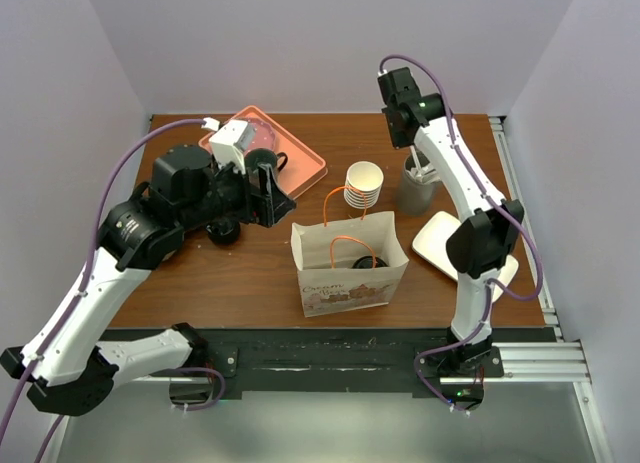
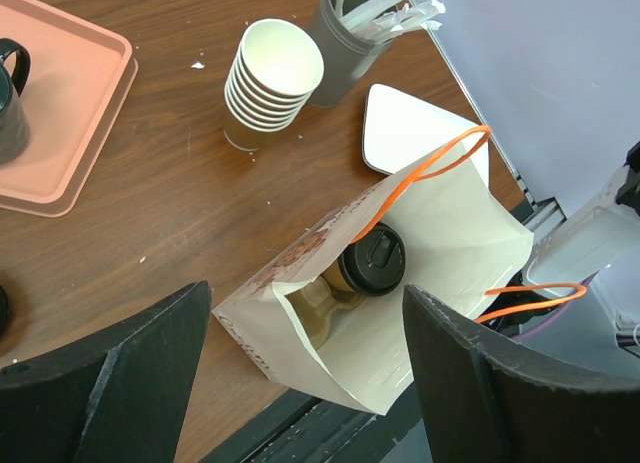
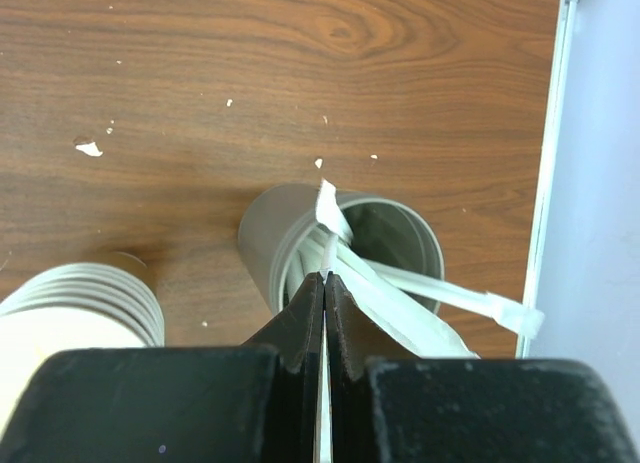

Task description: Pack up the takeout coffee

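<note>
The takeout coffee (image 2: 372, 260), a kraft-brown cup with a black sip lid, stands inside the open paper bag (image 2: 440, 233) with orange handles. In the top view the cup (image 1: 363, 262) shows inside the bag (image 1: 345, 283) near the table's front edge. My left gripper (image 2: 305, 383) is open and empty above the bag's near corner; in the top view it (image 1: 272, 198) hovers left of the bag. My right gripper (image 3: 325, 278) is shut on a white paper-wrapped straw (image 3: 327, 245) sticking out of a grey holder cup (image 3: 290, 233). In the top view it (image 1: 410, 138) is over the holder (image 1: 412, 191).
A stack of white paper cups (image 1: 364, 185) stands behind the bag. A pink tray (image 1: 300, 158) at the back left holds a dark mug (image 1: 262, 163). A white plate (image 1: 445, 245) lies right of the bag. A loose black lid (image 1: 222, 231) lies under the left arm.
</note>
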Action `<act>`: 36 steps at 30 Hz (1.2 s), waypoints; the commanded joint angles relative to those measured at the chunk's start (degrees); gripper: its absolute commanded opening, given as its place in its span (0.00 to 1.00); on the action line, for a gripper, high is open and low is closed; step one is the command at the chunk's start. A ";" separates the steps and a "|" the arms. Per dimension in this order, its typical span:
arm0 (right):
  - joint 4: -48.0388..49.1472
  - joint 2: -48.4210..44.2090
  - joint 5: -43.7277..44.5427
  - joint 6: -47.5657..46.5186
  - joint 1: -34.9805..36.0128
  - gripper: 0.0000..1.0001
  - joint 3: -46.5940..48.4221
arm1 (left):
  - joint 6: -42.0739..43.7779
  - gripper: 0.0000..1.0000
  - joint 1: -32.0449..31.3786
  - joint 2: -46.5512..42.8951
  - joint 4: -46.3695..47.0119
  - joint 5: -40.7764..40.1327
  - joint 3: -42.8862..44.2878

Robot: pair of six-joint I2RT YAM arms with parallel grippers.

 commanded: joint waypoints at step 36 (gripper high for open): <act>-3.55 -30.53 -5.93 0.25 -0.16 0.00 12.63 | -2.99 0.85 -0.17 -8.10 -1.13 0.39 0.21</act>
